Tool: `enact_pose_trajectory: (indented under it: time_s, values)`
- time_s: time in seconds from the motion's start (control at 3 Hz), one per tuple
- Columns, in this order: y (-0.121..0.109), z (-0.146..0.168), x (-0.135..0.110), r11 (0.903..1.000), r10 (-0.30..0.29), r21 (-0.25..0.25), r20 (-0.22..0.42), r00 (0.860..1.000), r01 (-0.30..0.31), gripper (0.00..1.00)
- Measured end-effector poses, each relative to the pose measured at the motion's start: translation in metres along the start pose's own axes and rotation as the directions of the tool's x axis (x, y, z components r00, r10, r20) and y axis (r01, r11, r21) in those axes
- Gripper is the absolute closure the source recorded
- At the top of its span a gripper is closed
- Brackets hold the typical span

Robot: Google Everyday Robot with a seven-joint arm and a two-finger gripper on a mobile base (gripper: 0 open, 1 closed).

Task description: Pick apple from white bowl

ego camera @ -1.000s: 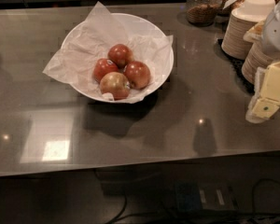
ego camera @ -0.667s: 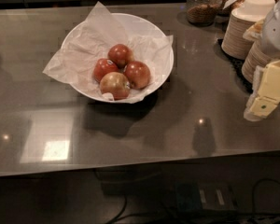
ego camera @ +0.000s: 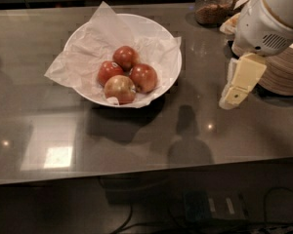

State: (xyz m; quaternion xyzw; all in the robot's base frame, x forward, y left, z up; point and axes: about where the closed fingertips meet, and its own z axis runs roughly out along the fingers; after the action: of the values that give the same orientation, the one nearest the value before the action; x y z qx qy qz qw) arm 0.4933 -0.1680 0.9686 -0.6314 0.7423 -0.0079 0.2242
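- While the counter (ego camera: 136, 145) fills most of the frame, the part that matters to you is the bare grey stretch between bowl and gripper. Nothing stands on it, so your run to the left looks open.
- Your white bowl (ego camera: 158, 33) sits upper centre-left, well back from the counter's near edge. Its paper (ego camera: 78, 57) lining spills far over the left rim and only a little over the right, the side you come from.
- A stack of paper bowls (ego camera: 285, 77) stands at the right edge just behind the arm (ego camera: 268, 18), and a jar (ego camera: 212, 6) sits at the upper right. Both lie off your path.
- Your gripper (ego camera: 230, 97) hangs at right centre above the counter, tilted down and a little left. It has hold of nothing, and from this angle you cannot tell how far open it is.
- The apple (ego camera: 144, 77) is the rightmost of four in the bowl, so it lies to the left of the gripper and slightly up-frame, nearest of the fruit to you. It is round, so no long axis need set your wrist.
- It touches a paler apple (ego camera: 120, 88) at its lower left and sits just beside a top apple (ego camera: 126, 57). Free room is only on its right, toward the rim, so a descent from above looks the safer way in.
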Motion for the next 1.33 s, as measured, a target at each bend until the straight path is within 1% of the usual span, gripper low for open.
enact_pose_trajectory:
  time_s: [0.33,0.67,1.0,1.33]
  values:
    - [-0.015,0.017,-0.028,0.9987,-0.050,-0.009,0.067,0.996,0.051,0.00]
    - [-0.015,0.017,-0.028,0.9987,-0.050,-0.009,0.067,0.996,0.051,0.00]
    - [-0.017,0.022,-0.032,0.9984,-0.053,-0.014,0.082,0.995,0.055,0.00]
    - [-0.032,0.054,-0.061,0.9967,-0.056,-0.048,0.176,0.983,0.065,0.00]
